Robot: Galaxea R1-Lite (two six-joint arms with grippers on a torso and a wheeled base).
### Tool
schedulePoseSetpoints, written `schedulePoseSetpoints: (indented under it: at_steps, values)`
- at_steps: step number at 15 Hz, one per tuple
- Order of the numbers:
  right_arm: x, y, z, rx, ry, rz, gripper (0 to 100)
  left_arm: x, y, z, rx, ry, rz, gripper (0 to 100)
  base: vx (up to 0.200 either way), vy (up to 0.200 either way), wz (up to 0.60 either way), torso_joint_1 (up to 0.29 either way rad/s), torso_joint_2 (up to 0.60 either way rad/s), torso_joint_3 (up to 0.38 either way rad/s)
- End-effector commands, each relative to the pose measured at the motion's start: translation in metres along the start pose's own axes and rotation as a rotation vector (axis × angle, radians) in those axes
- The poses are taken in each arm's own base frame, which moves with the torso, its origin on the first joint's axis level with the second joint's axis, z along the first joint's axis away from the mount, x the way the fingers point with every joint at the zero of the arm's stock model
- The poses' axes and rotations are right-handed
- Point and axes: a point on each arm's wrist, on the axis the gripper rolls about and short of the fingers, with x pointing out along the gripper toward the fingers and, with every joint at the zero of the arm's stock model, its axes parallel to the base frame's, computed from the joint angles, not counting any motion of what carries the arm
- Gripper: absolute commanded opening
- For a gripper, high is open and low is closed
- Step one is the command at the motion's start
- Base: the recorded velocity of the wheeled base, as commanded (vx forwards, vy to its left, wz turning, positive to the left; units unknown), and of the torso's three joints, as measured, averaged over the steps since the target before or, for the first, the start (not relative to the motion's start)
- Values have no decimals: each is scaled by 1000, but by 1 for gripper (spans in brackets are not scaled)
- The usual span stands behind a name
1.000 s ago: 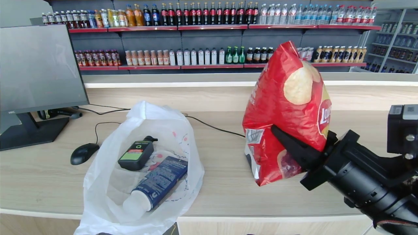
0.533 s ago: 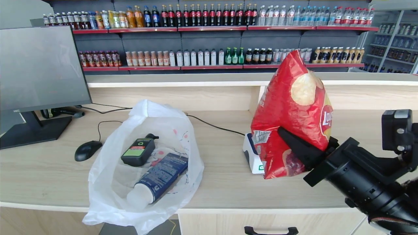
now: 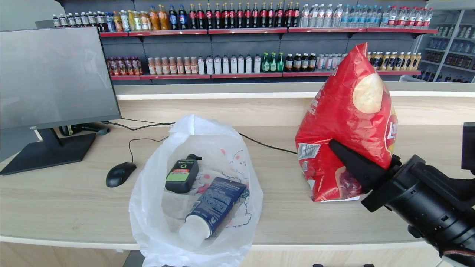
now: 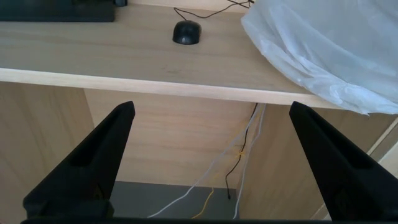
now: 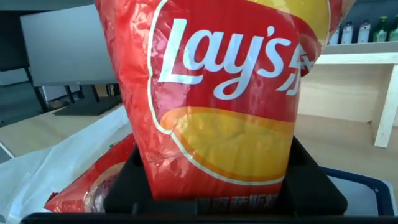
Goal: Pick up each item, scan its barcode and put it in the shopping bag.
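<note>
A red chips bag [image 3: 349, 111] stands upright just above the counter at the right, with my right gripper [image 3: 356, 163] shut on its lower part. The right wrist view has the chips bag [image 5: 224, 106] pinched between the fingers [image 5: 130, 180]. A thin white edge [image 3: 343, 199] shows under the bag's bottom. The white plastic shopping bag [image 3: 207, 133] lies open at the counter's front middle. In it are a black bottle with a green label [image 3: 182, 174] and a dark blue tube [image 3: 215, 205]. My left gripper [image 4: 211, 168] hangs open in front of the counter's front edge, near the shopping bag [image 4: 323, 50].
A monitor [image 3: 55, 78] stands at the back left, and a black mouse [image 3: 120, 174] lies in front of it with cables running along the counter. Drink shelves [image 3: 245, 33] line the wall behind a raised ledge. Bare counter lies between the shopping bag and the chips.
The head camera has shifted, sliding the whole scene to the right. The chips bag has moved level over the counter and now covers the white scanner that showed beside it half a second ago.
</note>
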Motion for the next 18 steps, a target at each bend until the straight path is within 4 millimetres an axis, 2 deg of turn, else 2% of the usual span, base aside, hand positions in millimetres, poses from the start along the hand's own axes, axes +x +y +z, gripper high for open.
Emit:
schedulePoseSetpoints:
  at_steps: [1, 5, 10, 11, 13, 15, 17, 18]
  values:
    - [-7, 0, 7, 1, -25, 2, 0, 0, 0, 0, -2, 1, 1, 100, 0, 200, 0, -2, 2, 2]
    - [-6, 0, 12, 5, -50, 3, 0, 0, 0, 0, -2, 2, 1, 100, 0, 200, 0, 2, 2, 5]
    - [-14, -1, -4, 8, 34, 23, 0, 0, 0, 0, -2, -1, 1, 100, 0, 200, 0, 3, 0, 2]
    - [-13, -1, -4, 25, 35, 32, 0, 0, 0, 0, 1, -1, -1, 100, 0, 0, 0, 0, 0, 0]
    - [4, 3, 5, 37, -16, 108, 0, 0, 0, 0, 3, -1, -1, 100, 0, 0, 0, 0, 0, 0]
    - [49, 17, 18, 57, -90, 146, 0, 0, 0, 0, 1, -1, -1, 100, 0, 0, 0, 0, 0, 0]
    - [66, 24, 16, 149, -79, 135, 0, 0, 0, 0, 0, -1, -1, 100, 0, 0, 0, 0, 0, 0]
    - [68, 27, 6, 183, -17, 137, 0, 0, 0, 0, 0, -1, -1, 100, 0, 0, 0, 0, 0, 0]
